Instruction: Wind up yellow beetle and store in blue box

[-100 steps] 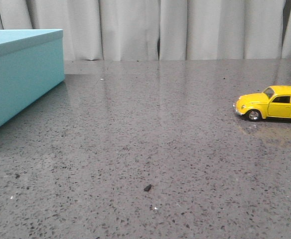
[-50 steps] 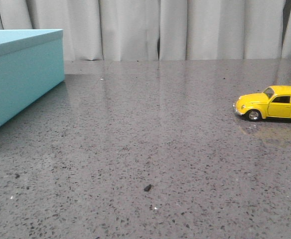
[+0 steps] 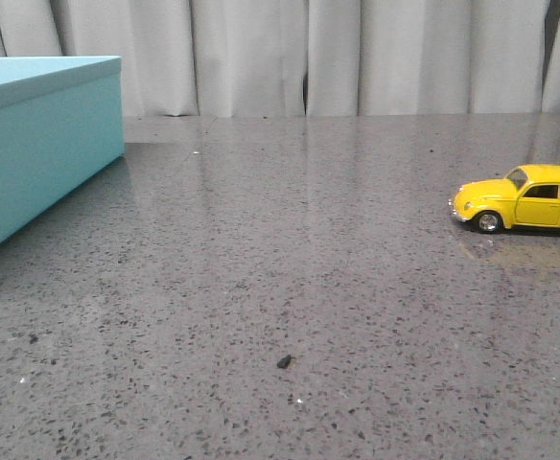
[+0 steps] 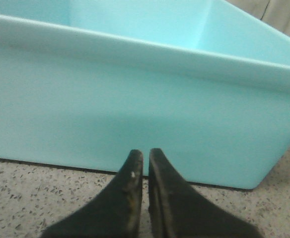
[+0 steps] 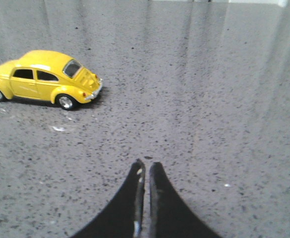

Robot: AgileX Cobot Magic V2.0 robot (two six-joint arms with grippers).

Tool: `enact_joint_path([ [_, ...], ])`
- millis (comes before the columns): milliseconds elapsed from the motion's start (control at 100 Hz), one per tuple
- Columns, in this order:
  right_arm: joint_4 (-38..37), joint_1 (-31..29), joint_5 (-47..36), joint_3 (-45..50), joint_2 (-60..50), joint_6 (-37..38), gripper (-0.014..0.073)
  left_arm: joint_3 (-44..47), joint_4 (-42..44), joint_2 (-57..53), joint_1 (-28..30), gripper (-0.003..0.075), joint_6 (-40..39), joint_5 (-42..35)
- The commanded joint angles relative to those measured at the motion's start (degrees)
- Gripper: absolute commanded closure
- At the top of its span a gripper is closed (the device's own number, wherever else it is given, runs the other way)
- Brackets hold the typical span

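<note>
Nothing changed across the last second: yellow beetle (image 3: 522, 199) parked at right edge of front view, same spot, cut off by the frame, wheels on grey speckled table (image 3: 290, 278). Blue box (image 3: 40, 134) at upper left, well apart from the car; interior seen in left wrist view, so apparently open-topped, though lid hard to confirm from front. Left gripper (image 4: 145, 158) low near box wall, jaws together, holding nothing. Right gripper (image 5: 145, 170) also pressed together, empty, car (image 5: 43, 78) at upper left of its view, not touched. Small dark speck (image 3: 284, 361) on table lower centre. No motion means task not started; winding and storing both pending.
</note>
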Motion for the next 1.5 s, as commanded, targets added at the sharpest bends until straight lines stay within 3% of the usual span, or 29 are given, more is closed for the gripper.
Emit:
enact_joint_path([
  [0,2.63,-0.3,-1.66,1.25,-0.93,-0.22,0.0643,2.34,-0.91,-1.91,0.05,0.0739,-0.14,-6.25],
  [330,6.7,-0.3,-1.66,1.25,-0.93,-0.22,0.0643,2.34,-1.14,-1.91,0.05,0.0739,-0.14,-17.59],
  [340,6.74,-0.3,-18.94,1.25,-0.93,-0.22,0.0643,2.34,-1.14,-1.91,0.05,0.0739,-0.14,-17.7],
  [350,6.8,-0.3,-19.42,1.25,-0.93,-0.22,0.0643,2.34,-1.14,-1.91,0.05,0.0739,-0.14,-17.69],
  [1490,7.29,-0.3,-19.42,1.25,-0.93,-0.22,0.0643,2.34,-1.14,-1.91,0.05,0.0739,-0.14,-18.44],
])
